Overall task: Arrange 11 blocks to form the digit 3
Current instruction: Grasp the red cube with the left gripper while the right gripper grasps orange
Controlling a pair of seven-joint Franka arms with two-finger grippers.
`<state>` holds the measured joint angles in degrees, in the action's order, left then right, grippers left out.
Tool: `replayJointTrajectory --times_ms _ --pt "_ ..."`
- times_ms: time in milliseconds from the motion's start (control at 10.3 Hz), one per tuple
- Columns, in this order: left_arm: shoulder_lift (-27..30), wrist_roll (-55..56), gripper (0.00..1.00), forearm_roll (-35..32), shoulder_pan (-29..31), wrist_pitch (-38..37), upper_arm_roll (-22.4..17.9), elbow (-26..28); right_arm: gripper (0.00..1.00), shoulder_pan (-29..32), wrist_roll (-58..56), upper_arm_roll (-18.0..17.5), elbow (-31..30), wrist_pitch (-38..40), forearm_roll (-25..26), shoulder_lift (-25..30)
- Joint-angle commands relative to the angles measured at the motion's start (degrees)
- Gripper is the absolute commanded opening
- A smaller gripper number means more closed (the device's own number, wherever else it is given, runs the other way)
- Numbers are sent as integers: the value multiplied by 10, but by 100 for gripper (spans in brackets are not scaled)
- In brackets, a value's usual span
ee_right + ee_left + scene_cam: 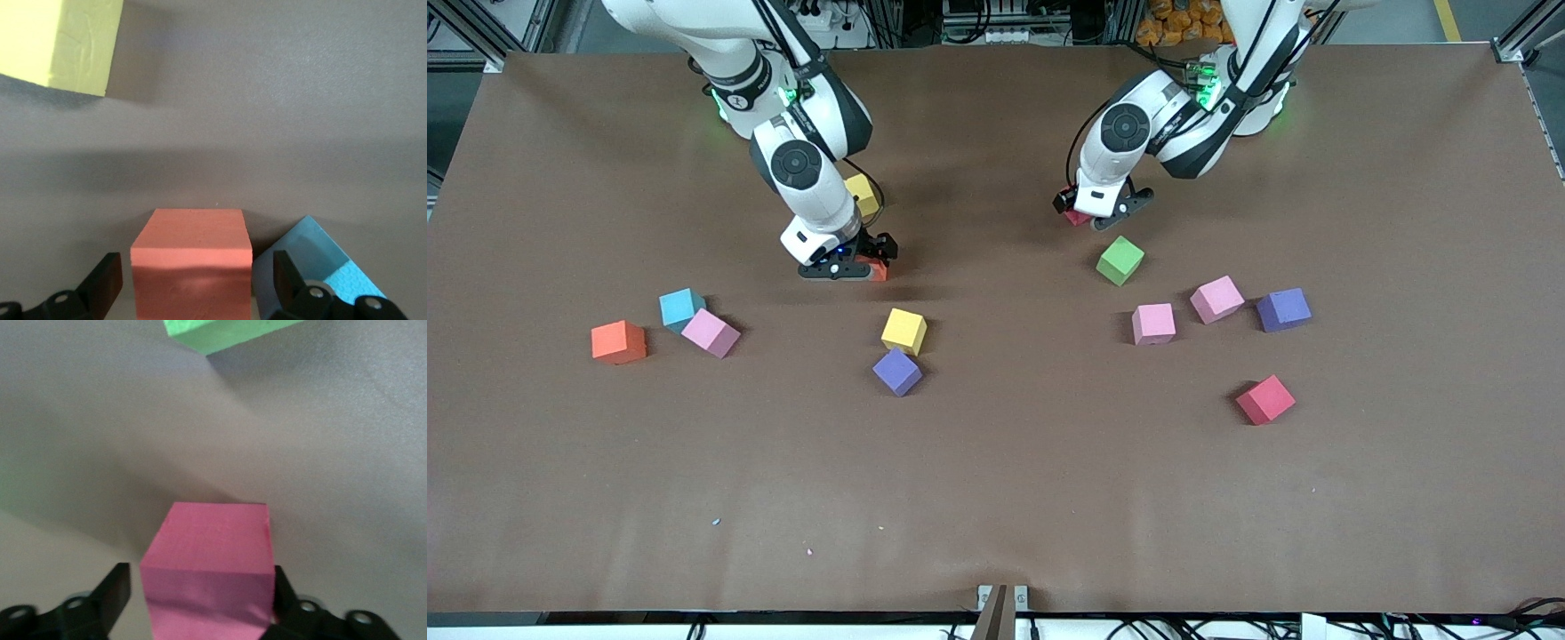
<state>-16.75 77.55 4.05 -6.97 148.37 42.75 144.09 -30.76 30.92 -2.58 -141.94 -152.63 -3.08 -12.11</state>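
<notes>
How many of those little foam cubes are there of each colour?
Pink cubes: 3
Red cubes: 2, one inside the open left gripper
Orange cubes: 2, one inside the open right gripper
Purple cubes: 2
Yellow cubes: 2
Blue cubes: 2, one seen only from the right wrist
Green cubes: 1
Total: 14

SCATTERED: A brown table (pixel 996 498) carried loose foam cubes. An orange block (pixel 618 342), blue block (pixel 680 308) and pink block (pixel 711 333) lay toward the right arm's end. A yellow block (pixel 904 332) and purple block (pixel 896 372) lay mid-table (a second yellow block (pixel 863 194) lay farther from the camera). A green block (pixel 1120 260), second pink block (pixel 1154 324), third pink block (pixel 1216 299), second purple block (pixel 1284 309) and red block (pixel 1265 399) lay toward the left arm's end.
</notes>
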Motion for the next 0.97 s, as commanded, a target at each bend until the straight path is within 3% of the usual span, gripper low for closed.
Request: replayJointTrajectory --times_ms 0,292,583,681,875 --pt "-7 19 4 -18 -2 6 1 -7 100 -2 -1 -3 -9 -10 3 -1" --pt "-9 19 0 -19 -4 -10 1 -42 100 -2 0 -12 -20 -11 2 -1" --pt "-18 18 0 -77 -17 -112 2 -142 72 -1 2 -15 -18 -11 0 -6" --pt "-28 18 0 -78 -28 -131 2 -169 56 0 2 -15 -18 -11 0 -9" --pt "-42 19 0 -116 -41 -140 2 -204 13 -1 -2 -16 -18 -10 0 -9"
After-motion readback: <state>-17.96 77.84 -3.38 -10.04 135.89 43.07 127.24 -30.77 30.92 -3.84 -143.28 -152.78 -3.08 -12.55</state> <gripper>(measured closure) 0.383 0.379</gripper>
